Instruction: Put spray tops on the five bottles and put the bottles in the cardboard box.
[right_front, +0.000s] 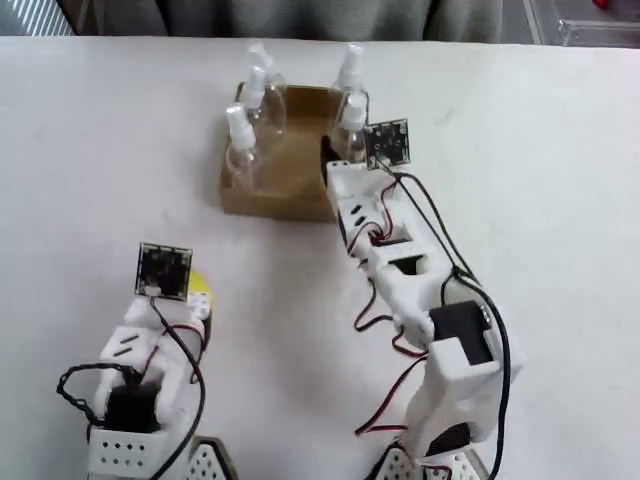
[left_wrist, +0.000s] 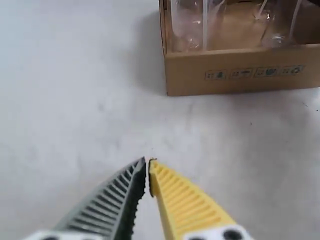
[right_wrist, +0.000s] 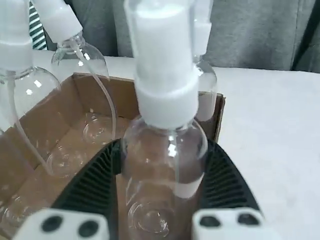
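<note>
The cardboard box (right_front: 300, 195) stands at the table's far middle, with several clear bottles with white spray tops upright in it. My right gripper (right_front: 338, 152) is over the box's right front corner. In the right wrist view its black fingers (right_wrist: 92, 182) are shut on a clear bottle (right_wrist: 165, 140) with a white spray top, upright over the box floor (right_wrist: 70, 150). Other capped bottles (right_wrist: 80, 55) stand behind it. My left gripper (left_wrist: 148, 172) sits low over bare table in front of the box (left_wrist: 240, 75), its grey and yellow fingers shut on nothing.
White table (right_front: 540, 150) lies open to the right and left of the box. The left arm's base (right_front: 130, 400) is at the near left, the right arm's base (right_front: 450, 400) at the near right, with loose red and black wires beside it.
</note>
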